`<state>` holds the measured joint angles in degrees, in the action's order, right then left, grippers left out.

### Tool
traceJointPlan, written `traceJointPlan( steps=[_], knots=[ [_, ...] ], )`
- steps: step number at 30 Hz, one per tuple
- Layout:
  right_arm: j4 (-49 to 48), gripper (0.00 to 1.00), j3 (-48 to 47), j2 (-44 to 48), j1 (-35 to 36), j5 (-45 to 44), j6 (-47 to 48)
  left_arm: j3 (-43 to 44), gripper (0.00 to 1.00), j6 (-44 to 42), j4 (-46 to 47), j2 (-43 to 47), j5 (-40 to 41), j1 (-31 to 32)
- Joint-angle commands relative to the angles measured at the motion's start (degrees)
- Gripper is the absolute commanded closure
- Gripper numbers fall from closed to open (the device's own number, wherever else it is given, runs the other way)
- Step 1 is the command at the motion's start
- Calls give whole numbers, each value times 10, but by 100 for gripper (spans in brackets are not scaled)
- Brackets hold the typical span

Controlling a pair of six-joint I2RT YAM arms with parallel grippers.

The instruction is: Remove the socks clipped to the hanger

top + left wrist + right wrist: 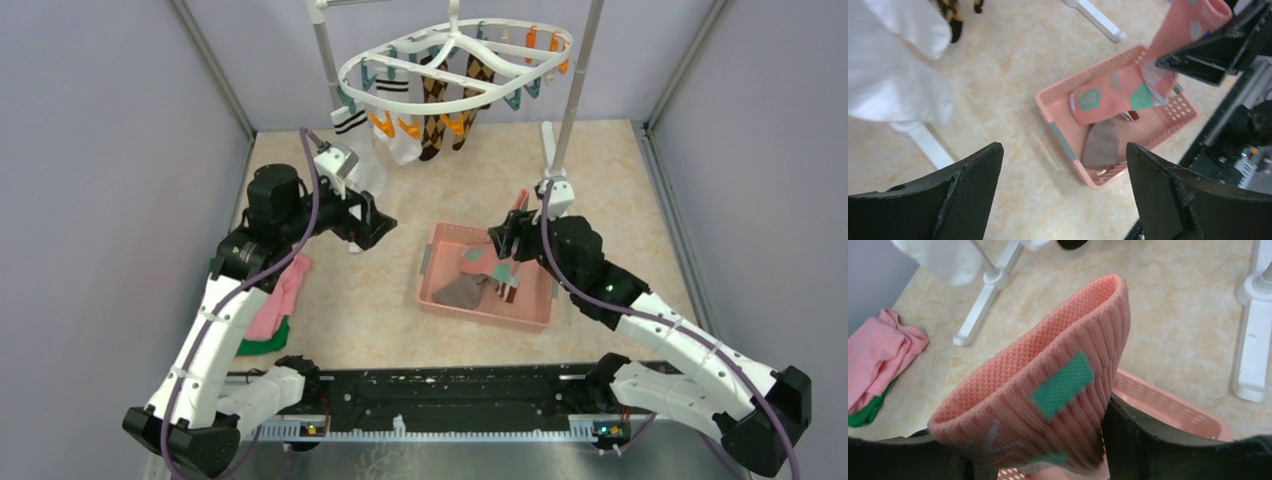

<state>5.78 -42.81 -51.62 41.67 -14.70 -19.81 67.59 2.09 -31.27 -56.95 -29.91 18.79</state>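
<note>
Two white socks (397, 140) with black stripes and an argyle pair (435, 125) are clipped to the hanger (352, 72), which is hung on a stand (575, 90) above the far edge of the table (380, 300). A pink sock (1048, 390) is seen inside the right gripper (515, 232), cuff up. Its lower part is laid in the basket (430, 272) near the middle of the table, next to a grey sock (462, 292). The jaws are parted around the cuff, and whether it is pinched cannot be told. The left gripper (1063, 150) is opened wide and nothing is held in it; it is placed near the white socks, left of the basket. Pink and green cloths (278, 305) are laid at the left edge.
</note>
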Motion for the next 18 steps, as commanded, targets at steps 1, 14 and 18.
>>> traceJointPlan(
  steps=[1, 14, 18],
  knots=[
    [33, 35, -20, 15, -1, 34, -22, 70, 1, -57, -27, -11, 100, -6],
    [127, 1, -65, 1, -1, 81, -42, 94, 1, -25, -33, -53, 126, -68],
    [140, 1, -87, 2, -1, 86, -42, 95, 1, -23, -30, -49, 150, -85]
  ],
)
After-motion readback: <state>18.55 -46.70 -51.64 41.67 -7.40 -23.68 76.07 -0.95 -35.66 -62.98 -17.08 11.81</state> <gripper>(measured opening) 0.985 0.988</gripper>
